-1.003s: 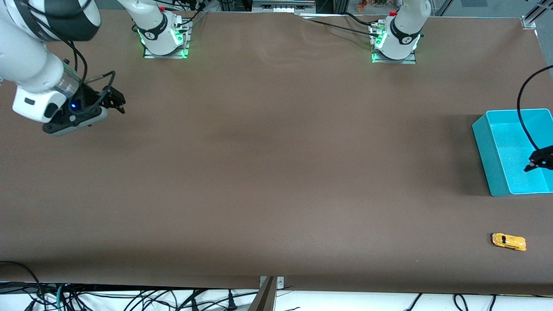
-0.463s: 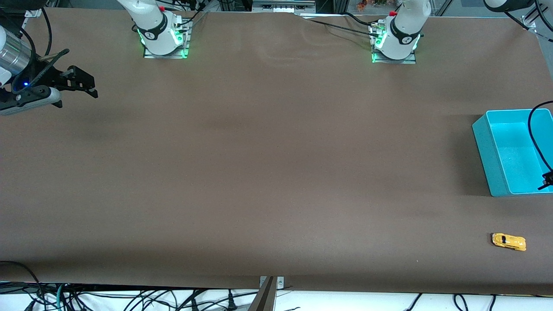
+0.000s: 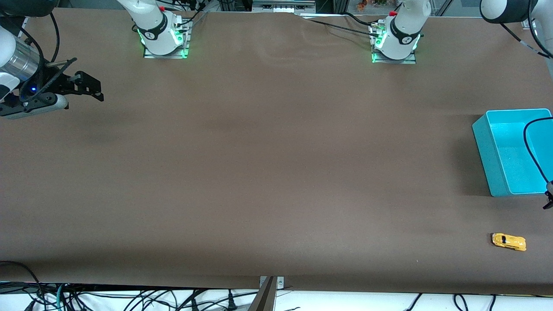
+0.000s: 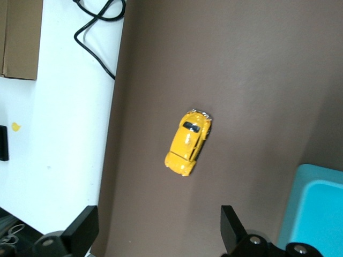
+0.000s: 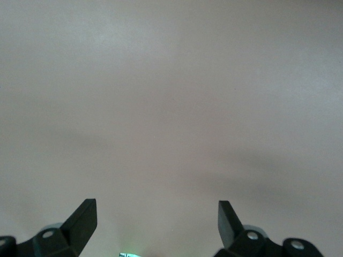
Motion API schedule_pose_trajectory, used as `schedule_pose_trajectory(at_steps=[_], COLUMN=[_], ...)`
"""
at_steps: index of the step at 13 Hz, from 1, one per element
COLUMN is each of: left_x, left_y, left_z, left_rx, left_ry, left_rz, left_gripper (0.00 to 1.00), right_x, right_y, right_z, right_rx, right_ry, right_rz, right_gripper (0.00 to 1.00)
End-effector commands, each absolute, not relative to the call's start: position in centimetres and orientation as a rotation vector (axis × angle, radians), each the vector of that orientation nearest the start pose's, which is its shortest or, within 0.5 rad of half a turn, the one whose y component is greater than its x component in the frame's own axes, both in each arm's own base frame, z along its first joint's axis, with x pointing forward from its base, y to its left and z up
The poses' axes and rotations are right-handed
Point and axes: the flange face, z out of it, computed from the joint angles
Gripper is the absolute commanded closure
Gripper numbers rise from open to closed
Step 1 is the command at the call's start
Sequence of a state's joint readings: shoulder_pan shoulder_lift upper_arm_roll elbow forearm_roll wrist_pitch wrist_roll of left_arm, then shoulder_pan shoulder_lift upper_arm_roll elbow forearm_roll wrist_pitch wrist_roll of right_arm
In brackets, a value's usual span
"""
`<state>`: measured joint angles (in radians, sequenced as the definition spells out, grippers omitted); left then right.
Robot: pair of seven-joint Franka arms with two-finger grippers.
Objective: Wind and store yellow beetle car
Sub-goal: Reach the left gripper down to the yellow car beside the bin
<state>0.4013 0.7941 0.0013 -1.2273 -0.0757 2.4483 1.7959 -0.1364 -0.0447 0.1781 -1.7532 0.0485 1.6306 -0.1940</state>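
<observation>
- Yellow beetle car (image 3: 508, 241) sits lower right of the frame, below teal bin (image 3: 490, 149).
- Left gripper (image 4: 155, 235) hovers above it, fingers spread.
- Right gripper (image 3: 88, 85) waits upper left, fingers spread.

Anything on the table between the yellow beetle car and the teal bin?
Nothing: bare brown table separates the yellow beetle car from the teal bin, as front and left wrist views show.

Both arms have glossy white shells with black joint bands; each base (image 3: 164, 34) glows green on a metal plate and carries a small red cap. The right arm's wrist shows a silver ring, a blue light and looping black cables. The right gripper (image 3: 88, 86) is black. The left gripper (image 4: 158, 235) has black wedge-shaped fingers (image 4: 229, 227) fixed by silver screws.
</observation>
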Motion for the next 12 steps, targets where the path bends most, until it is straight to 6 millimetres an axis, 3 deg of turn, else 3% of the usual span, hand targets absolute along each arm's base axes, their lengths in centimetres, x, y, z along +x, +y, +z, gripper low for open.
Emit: schedule_pose_trajectory(at_steps=[1,3,5,8,10,11,12], left_x=[73.6,73.4,73.5,75.6,75.1,74.9,75.3], left_y=[31.0,30.9,30.8,29.2,29.6,29.8,29.5], left_z=[32.6,31.5,28.2,27.6,23.5,22.3,22.5], left_rx=[-2.119,-2.145,-2.174,-2.123,-2.16,-2.169,-2.154], left_ry=[1.736,1.751,1.768,1.754,1.775,1.784,1.787], left_rz=[-0.386,-0.378,-0.363,-0.398,-0.365,-0.355,-0.358], left_gripper=[0.0,0.0,0.0,0.0,0.0,0.0,0.0], right_x=[54.2,54.2,54.3,54.2,54.3,54.4,54.2], right_y=[3.5,4.1,4.0,3.8,3.6,3.7,3.7], right_z=[57.4,57.4,57.7,58.3,58.2,58.2,58.3], right_rx=[-3.066,-3.08,-3.121,-3.169,-3.165,-3.161,-3.162], right_ry=[-0.337,-0.357,-0.377,-0.362,-0.338,-0.337,-0.335], right_rz=[0.105,0.102,0.086,0.082,0.082,0.076,0.083], right_gripper=[0.0,0.0,0.0,0.0,0.0,0.0,0.0])
